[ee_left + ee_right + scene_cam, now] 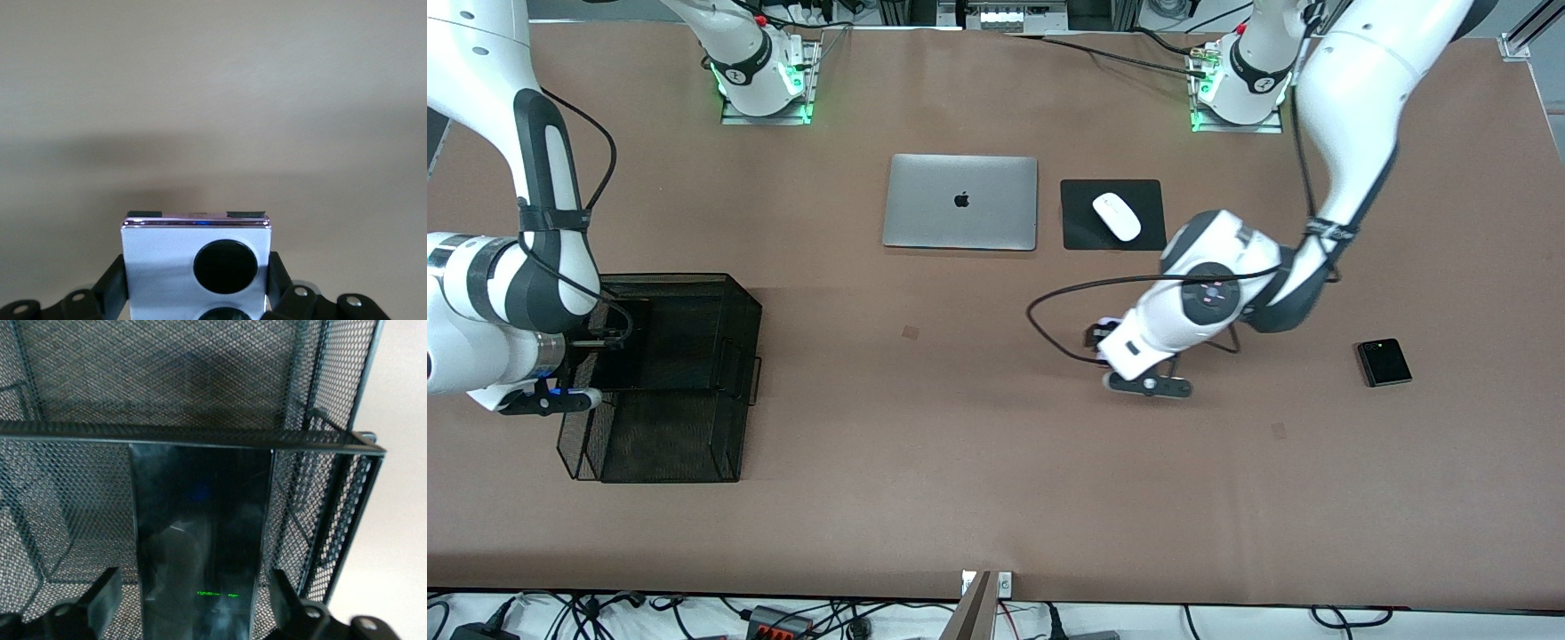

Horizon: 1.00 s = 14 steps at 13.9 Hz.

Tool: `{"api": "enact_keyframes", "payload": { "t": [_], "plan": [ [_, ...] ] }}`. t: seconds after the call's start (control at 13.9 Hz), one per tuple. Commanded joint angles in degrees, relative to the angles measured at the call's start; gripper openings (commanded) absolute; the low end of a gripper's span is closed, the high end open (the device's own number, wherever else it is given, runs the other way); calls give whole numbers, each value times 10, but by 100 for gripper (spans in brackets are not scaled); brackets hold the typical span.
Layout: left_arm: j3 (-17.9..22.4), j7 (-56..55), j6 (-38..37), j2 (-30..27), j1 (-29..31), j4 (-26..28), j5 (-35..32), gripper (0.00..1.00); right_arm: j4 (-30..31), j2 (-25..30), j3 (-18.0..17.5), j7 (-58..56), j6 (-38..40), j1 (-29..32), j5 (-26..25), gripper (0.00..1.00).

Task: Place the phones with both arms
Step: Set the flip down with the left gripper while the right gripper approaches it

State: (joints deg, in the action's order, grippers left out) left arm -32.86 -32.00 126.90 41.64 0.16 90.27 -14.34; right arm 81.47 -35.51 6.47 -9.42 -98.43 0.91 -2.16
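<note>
Wire basket [694, 293] sits at right arm's end of table. Right gripper [193, 613] over basket, fingers let go, apart from long black phone [200, 547] lying in basket. Left gripper [200, 300] up over table middle, squeezing lilac phone [167, 257]. Small dark phone [1384, 362] lies at left arm's end, well apart from basket.

Lilac phone [197, 257], square with black circles, sits clamped in the left gripper [197, 293] above mid-table. Long black phone [200, 567] stands tilted in the mesh tray [200, 435]. Dark square phone [1384, 362] lies flat toward the left arm's table edge.
</note>
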Motion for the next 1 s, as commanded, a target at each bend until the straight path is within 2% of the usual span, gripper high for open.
{"api": "enact_keyframes", "payload": {
  "t": [0.0, 0.14, 0.43, 0.65, 0.86, 0.93],
  "plan": [
    [5, -62, 63, 44, -45, -30, 8, 36, -7, 28, -11, 1, 4, 1, 7, 100],
    [6, -94, 101, 69, -76, -52, 8, 36, -11, 52, -12, -1, 3, -8, 7, 100],
    [21, -167, 104, 125, -160, -123, 5, 36, -11, 93, -22, 0, -2, -49, 22, 100],
    [48, -170, 121, 137, -201, -125, 3, 37, -11, 90, -25, 1, -18, -79, 28, 100],
    [55, -163, 136, 148, -203, -122, -1, 40, -10, 89, -25, 3, -53, -85, 39, 100],
    [59, -161, 136, 148, -204, -121, -9, 51, -10, 89, -25, -1, -55, -86, 60, 100]
  ]
}}
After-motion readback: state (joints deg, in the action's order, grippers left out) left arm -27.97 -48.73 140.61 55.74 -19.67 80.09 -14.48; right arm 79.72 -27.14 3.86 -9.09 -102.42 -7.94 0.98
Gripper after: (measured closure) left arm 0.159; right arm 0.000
